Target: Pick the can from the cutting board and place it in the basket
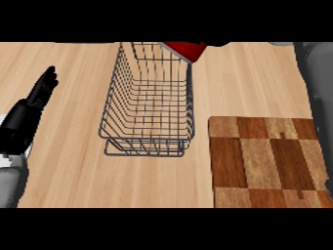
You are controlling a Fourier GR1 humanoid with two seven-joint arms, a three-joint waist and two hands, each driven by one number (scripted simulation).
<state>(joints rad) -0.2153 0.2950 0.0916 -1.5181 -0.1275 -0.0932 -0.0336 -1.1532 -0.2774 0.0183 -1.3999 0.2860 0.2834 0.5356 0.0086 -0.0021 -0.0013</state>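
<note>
Only a small red part of the can (185, 50) shows, at the upper edge of the view over the far corner of the basket (111, 117), just beside a dark sliver that I take for my right hand (219, 44). It is not on the cutting board (262, 161), which lies well below that hand and beside the right forearm (327, 97). Whether the right hand is closed around the can I cannot tell, because the view cuts it off. My left hand (39, 95) rests on the other side of the basket, above the desk (68, 185), with fingers straight and held together, pinching nothing. I judge the can to be light, stiff and rather smooth, so it may slip or roll. The best hold is around its middle, with the thumb opposite the fingers. The wire basket is open at the top, so I think a release low inside it would be safer than one from high up.
</note>
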